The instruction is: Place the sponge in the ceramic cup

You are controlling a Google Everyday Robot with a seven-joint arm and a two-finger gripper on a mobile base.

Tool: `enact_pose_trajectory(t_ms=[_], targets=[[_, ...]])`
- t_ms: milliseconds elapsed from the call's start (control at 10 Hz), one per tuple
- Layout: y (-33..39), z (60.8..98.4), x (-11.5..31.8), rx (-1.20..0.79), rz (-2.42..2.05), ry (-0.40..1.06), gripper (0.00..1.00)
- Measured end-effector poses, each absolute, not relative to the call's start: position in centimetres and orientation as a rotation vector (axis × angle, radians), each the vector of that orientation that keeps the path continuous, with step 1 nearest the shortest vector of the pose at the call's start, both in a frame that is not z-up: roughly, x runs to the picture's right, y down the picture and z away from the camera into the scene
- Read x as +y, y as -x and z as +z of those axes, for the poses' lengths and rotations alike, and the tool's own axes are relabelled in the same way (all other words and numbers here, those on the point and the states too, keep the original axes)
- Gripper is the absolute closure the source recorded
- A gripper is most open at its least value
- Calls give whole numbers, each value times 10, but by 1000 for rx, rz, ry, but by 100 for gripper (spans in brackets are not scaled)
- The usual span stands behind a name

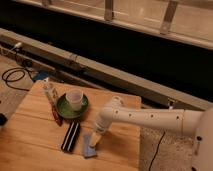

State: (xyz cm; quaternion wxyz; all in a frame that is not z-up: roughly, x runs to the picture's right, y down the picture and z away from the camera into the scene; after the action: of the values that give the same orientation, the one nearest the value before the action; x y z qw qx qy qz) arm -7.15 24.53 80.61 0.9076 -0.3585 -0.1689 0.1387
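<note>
Gripper: the gripper (95, 140) points down at the near part of the wooden table (30, 137), at the end of the white arm (145, 118) that reaches in from the right
Jaw state: cannot tell whether spread, pressed together or pinching; the tip blends into what lies under it
Sponge: the light-blue sponge (87, 150) lies flat on the table right under the jaws, its lower left part showing past them; whether they touch it cannot be told
Ceramic cup: the white ceramic cup (74, 98) stands upright, up and to the left of the jaws, well apart from them
Saucer: the dark green saucer (63, 110) carries the cup
Striped bar: a black-and-white striped bar (70, 136) lies just left of the jaws, beside the sponge, below the saucer
Bottle: a small pale bottle (49, 91) stands farther left, touching or nearly touching the saucer's rim
Red tool: a thin red-handled thing (56, 115) lies left of the saucer
In the way: between the jaws and the cup there is only bare wood and the saucer's near rim
Cable: a dark cable (12, 77) coils on the floor, far left, beyond the table
</note>
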Motion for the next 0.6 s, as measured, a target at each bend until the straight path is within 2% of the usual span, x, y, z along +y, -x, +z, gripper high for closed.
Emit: enact_pose_trajectory(t_ms=[400, 600], targets=[[72, 805, 246, -348, 283, 739, 95], [71, 804, 245, -349, 282, 738, 100]])
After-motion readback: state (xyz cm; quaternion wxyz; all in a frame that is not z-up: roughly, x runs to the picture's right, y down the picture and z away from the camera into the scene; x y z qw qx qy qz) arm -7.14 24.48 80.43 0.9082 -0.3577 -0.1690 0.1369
